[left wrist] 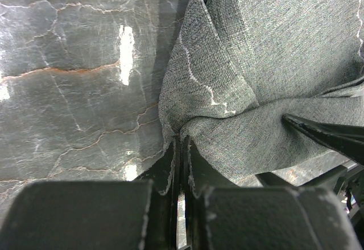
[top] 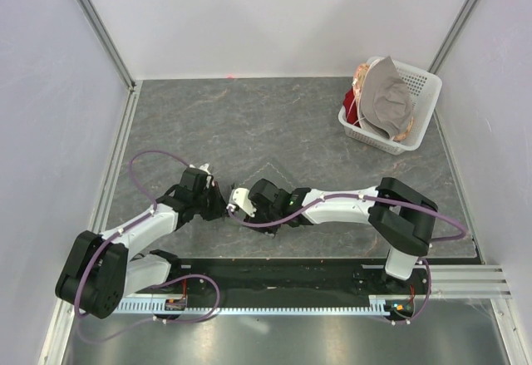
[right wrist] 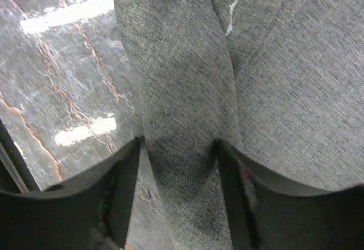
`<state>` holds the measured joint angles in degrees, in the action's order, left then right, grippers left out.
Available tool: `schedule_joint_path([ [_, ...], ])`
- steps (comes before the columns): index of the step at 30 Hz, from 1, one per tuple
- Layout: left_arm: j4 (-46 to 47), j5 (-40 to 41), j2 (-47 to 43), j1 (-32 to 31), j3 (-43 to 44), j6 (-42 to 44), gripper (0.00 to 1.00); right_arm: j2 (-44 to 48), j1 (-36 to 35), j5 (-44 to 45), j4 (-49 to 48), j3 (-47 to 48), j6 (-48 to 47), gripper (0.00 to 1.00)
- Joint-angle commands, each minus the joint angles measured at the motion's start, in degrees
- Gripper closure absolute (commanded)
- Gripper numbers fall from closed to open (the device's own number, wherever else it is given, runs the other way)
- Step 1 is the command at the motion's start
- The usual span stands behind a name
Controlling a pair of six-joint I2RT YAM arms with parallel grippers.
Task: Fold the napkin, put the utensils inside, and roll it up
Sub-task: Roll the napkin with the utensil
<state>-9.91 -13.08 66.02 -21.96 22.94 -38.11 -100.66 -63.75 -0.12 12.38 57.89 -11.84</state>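
The dark grey-green napkin (left wrist: 273, 62) fills the right side of the left wrist view, bunched into folds with a light stitched hem. My left gripper (left wrist: 182, 139) is shut on a pinched bit of its edge. In the right wrist view a long fold of the napkin (right wrist: 176, 79) runs between the spread fingers of my right gripper (right wrist: 178, 144), which is open; its right finger touches the cloth and bare table shows by the left finger. From above, the left gripper (top: 218, 203) and right gripper (top: 245, 203) meet tip to tip near the table's front edge. The utensils are out of view.
A white basket (top: 420, 103) stands at the back right corner with a paler grey-beige cloth (top: 386, 99) and something red (top: 351, 99) in it. White walls close in the marbled grey table (top: 249, 124) on three sides. A black rail (top: 274, 278) runs along the front.
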Motion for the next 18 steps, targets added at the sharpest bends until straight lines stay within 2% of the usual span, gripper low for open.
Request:
schedule_joint_path([
  [1,-1.78,1.57,0.78,0.07,1.23,0.75,0.98,-2.87,0.46,1.27,0.1,0.91,-1.0,0.46],
  [5,-1.78,1.22,-0.36,-0.02,1.76,1.37,0.96,-4.36,1.08,-2.67,2.02,1.53,-0.65,0.58],
  [6,-2.04,1.3,-1.5,-0.02,2.02,1.46,0.89,-4.63,1.34,-3.48,2.47,2.05,-0.56,0.62],
  [8,-2.74,2.53,-2.99,-0.02,2.46,1.28,0.82,-4.89,1.78,-5.76,4.3,2.66,-0.47,0.66],
  [9,-3.7,3.32,-3.96,0.07,2.55,0.93,0.73,-5.33,2.22,-8.38,5.01,3.36,-0.47,0.68],
  [11,-4.85,5.95,-7.29,0.07,2.72,0.32,0.64,-5.86,2.83,-11.03,7.38,4.16,-0.38,0.7],
  [12,-5.46,6.92,-8.44,0.07,2.55,0.14,0.54,-6.38,3.45,-14.17,8.09,4.86,-0.38,0.72],
  [15,-7.4,10.09,-13.19,0.16,1.85,0.14,0.41,-7.0,5.29,-20.85,9.41,5.56,-0.03,0.74],
  [18,-7.75,10.45,-17.23,0.07,0.53,0.66,0.36,-8.14,7.48,-25.53,11.08,6.71,-0.12,0.74],
])
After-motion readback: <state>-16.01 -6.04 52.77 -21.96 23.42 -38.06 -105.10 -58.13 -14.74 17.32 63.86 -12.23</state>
